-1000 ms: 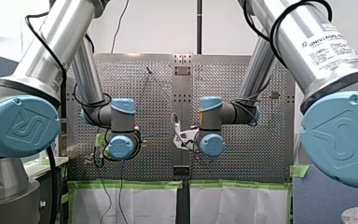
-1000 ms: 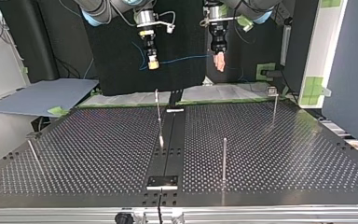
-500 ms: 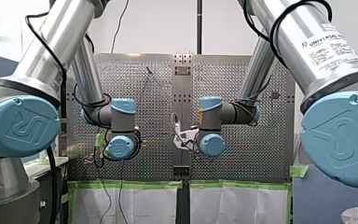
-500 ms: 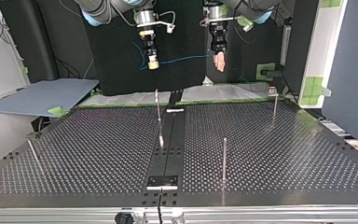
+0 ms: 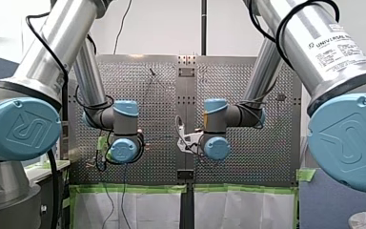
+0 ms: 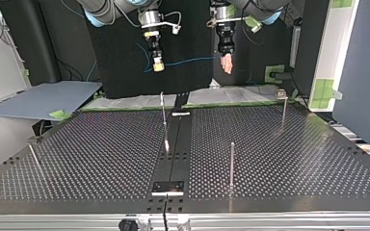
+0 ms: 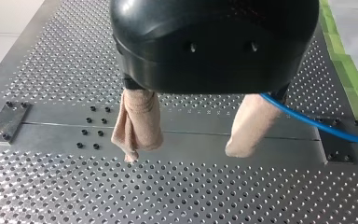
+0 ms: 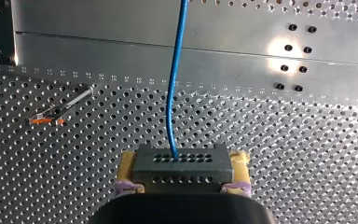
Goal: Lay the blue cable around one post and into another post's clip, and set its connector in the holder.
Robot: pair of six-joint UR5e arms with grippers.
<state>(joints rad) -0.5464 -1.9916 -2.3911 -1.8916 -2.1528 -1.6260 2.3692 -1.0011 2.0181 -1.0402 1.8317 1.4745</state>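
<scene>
Grey connector (image 8: 181,170) clamped in right end effector (image 8: 182,163); blue cable (image 8: 173,93) extends ahead.

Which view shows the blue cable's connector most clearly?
The right wrist view: the connector is close and whole, clamped between the yellow pads of my right gripper, with the blue cable leaving it. In the top view it is too small to tell; the front and left wrist views do not show it.
</scene>
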